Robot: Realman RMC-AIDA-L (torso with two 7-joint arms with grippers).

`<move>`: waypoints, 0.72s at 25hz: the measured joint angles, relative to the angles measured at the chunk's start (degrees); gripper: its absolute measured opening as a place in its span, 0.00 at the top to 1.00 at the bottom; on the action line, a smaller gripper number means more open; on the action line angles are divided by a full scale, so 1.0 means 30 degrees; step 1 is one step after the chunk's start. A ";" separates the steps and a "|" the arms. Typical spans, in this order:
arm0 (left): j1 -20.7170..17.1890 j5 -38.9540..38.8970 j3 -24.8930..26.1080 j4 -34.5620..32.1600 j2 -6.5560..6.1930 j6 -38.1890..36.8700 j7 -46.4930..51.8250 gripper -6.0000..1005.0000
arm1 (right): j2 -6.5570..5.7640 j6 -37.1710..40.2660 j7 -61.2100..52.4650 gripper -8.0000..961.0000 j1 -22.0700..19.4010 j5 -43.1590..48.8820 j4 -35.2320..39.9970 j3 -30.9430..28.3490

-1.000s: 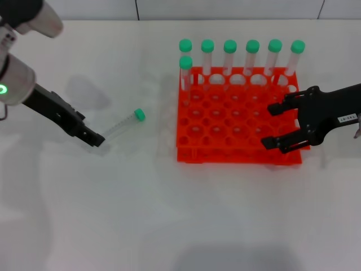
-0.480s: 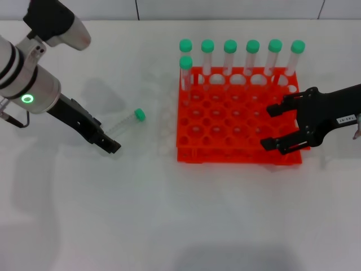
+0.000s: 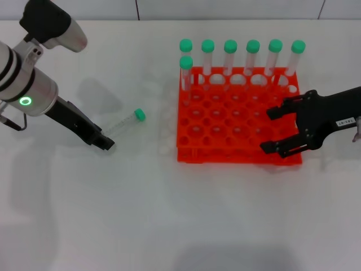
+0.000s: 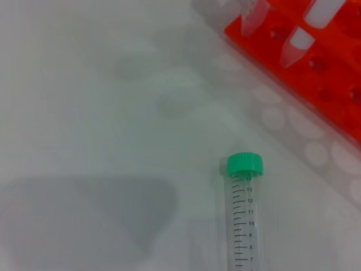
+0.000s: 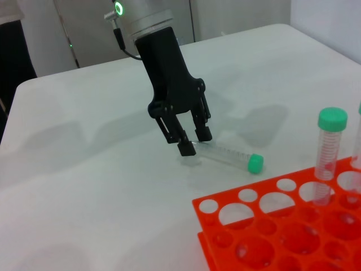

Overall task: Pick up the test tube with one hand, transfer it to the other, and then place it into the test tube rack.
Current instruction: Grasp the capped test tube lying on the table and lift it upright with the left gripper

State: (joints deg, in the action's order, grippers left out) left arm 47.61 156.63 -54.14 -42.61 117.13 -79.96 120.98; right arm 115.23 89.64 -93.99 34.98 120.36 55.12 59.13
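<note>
The test tube (image 3: 121, 126) lies on the white table, its green cap (image 3: 139, 115) pointing toward the orange-red rack (image 3: 237, 156). My left gripper (image 3: 105, 142), on the silver-white forearm with the green ring, is low at the tube's bottom end. In the right wrist view this left gripper (image 5: 195, 141) is open, its fingertips straddling the clear end of the tube (image 5: 225, 154). The left wrist view shows the tube (image 4: 245, 220) and a corner of the rack (image 4: 333, 84). My right gripper (image 3: 272, 130), on the black labelled arm, hovers open over the rack's front right part.
Several green-capped tubes (image 3: 230, 56) stand upright along the rack's back row, with one (image 3: 185, 72) just in front at the left corner. Bare white table surrounds the lying tube and stretches in front of the rack.
The left arm swung in toward the tube and its gripper shifted a little around the tube's bottom end. The tube has stayed in place. The right gripper has barely moved.
</note>
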 joint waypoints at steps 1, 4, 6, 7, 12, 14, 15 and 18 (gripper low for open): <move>-0.0003 0.0000 0.0000 -0.0001 -0.0004 0.0006 -0.0003 0.42 | 0.0000 -0.0003 0.0002 0.17 0.0000 -0.0019 -0.0002 0.0058; -0.0009 0.0000 -0.0112 -0.0004 -0.0020 0.0026 -0.0053 0.53 | -0.0001 -0.0009 0.0009 0.17 0.0000 -0.0058 0.0012 0.0088; -0.0013 0.0000 -0.0196 -0.0004 -0.0021 0.0068 -0.0058 0.53 | -0.0001 -0.0013 0.0010 0.18 0.0022 -0.0091 0.0047 0.0092; -0.0015 0.0000 -0.0212 -0.0005 -0.0022 0.0124 -0.0061 0.53 | -0.0001 -0.0015 0.0011 0.18 0.0045 -0.0097 0.0047 0.0096; -0.0009 0.0000 -0.0213 0.0192 -0.0064 0.0358 -0.0112 0.52 | -0.0001 -0.0107 -0.0066 0.18 0.0196 -0.0109 -0.0034 0.0152; 0.0042 -0.0002 -0.0211 0.0380 -0.0085 0.0489 -0.0125 0.53 | -0.0001 -0.0158 -0.0120 0.18 0.0199 -0.0120 -0.0032 0.0212; 0.0042 -0.0002 -0.0211 0.0380 -0.0085 0.0489 -0.0125 0.53 | 0.0000 -0.0161 -0.0131 0.18 0.0199 -0.0127 -0.0031 0.0234; 0.0066 -0.0003 -0.0205 0.0397 -0.0084 0.0506 -0.0131 0.56 | -0.0001 -0.0181 -0.0145 0.18 0.0204 -0.0151 -0.0025 0.0274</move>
State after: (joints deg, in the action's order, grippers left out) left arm 47.80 156.62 -54.75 -41.42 116.88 -78.45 120.59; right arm 115.23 89.10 -94.42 35.59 119.91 55.04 59.95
